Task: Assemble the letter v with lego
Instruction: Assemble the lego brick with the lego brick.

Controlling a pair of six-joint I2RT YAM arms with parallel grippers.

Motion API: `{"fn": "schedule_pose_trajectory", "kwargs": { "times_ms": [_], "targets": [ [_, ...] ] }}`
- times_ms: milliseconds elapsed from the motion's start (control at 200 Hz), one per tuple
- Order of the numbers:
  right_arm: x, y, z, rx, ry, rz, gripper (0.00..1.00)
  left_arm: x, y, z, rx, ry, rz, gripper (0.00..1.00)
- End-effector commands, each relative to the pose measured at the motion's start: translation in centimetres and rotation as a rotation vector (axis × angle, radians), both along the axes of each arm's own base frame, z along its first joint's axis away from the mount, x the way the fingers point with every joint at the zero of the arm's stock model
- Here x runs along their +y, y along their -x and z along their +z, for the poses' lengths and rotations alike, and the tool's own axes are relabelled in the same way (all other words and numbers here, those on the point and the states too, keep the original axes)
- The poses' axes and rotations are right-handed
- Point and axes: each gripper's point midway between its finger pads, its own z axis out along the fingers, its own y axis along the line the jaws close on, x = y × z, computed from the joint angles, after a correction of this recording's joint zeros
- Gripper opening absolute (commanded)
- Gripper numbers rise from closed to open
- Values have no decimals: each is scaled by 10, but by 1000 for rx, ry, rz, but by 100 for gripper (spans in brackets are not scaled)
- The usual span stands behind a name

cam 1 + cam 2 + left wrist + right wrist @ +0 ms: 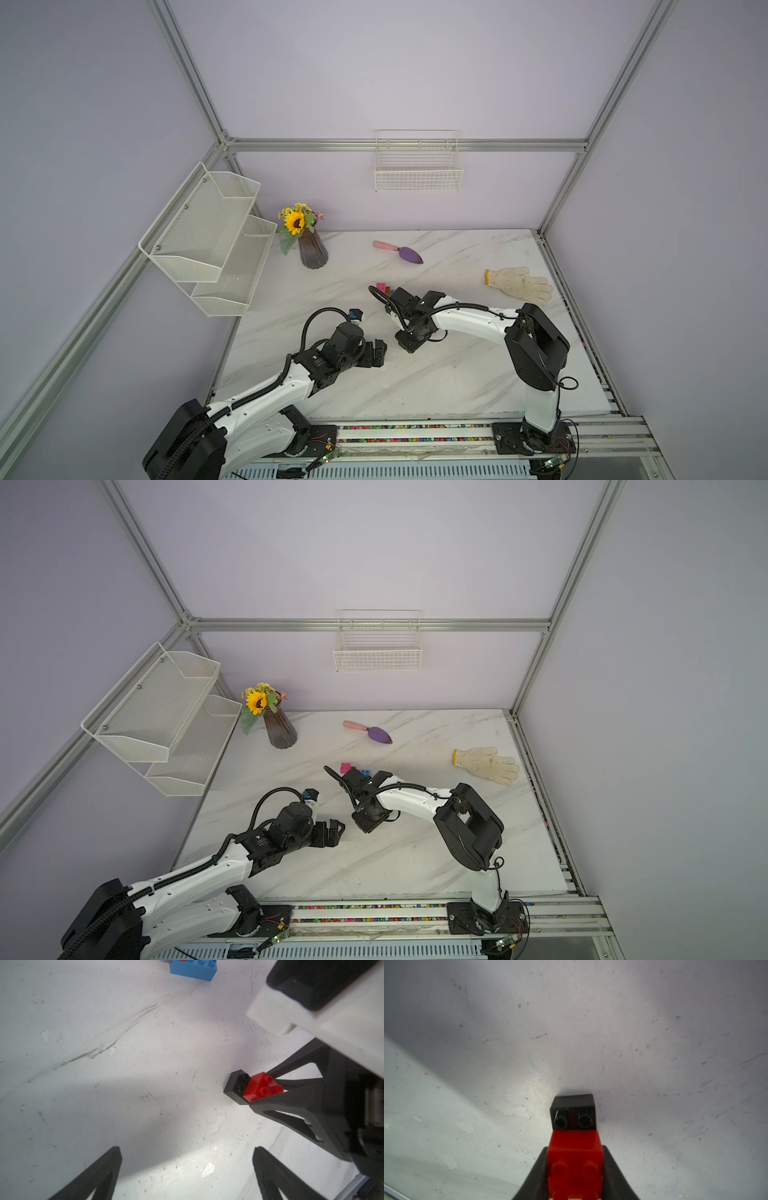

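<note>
My right gripper (575, 1153) is shut on a red brick (575, 1159), its fingers on the brick's two sides. The red brick (264, 1086) sits half over a black brick (236, 1086), stepped, low over the marble table (145, 1084). In both top views the right gripper (409, 345) points down mid-table and hides this pair. My left gripper (187, 1150) is open with nothing between its fingers and faces the pair from a short distance (378, 349). A light-blue brick (193, 968) carrying an orange one lies farther back. A pink brick (345, 767) lies beside the blue brick (365, 773).
A purple trowel with a pink handle (399, 252) lies at the back. A white knit glove (519, 284) lies at the right. A vase of sunflowers (311, 249) stands back left beside a mesh shelf (208, 241). A wire basket (417, 166) hangs on the back wall.
</note>
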Motion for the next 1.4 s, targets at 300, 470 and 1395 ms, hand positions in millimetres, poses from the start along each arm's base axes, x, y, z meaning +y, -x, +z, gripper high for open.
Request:
{"fn": "schedule_pose_trajectory", "kwargs": {
  "times_ms": [300,470,1395],
  "targets": [
    [-49,35,-54,144,236,-129,31,-1,-12,12,-41,13,28,100],
    [-48,37,-51,94,245,-258,31,0,-11,11,-43,12,32,100],
    [-36,39,-49,155,193,-80,30,4,-9,13,-37,12,46,100]
  ]
}}
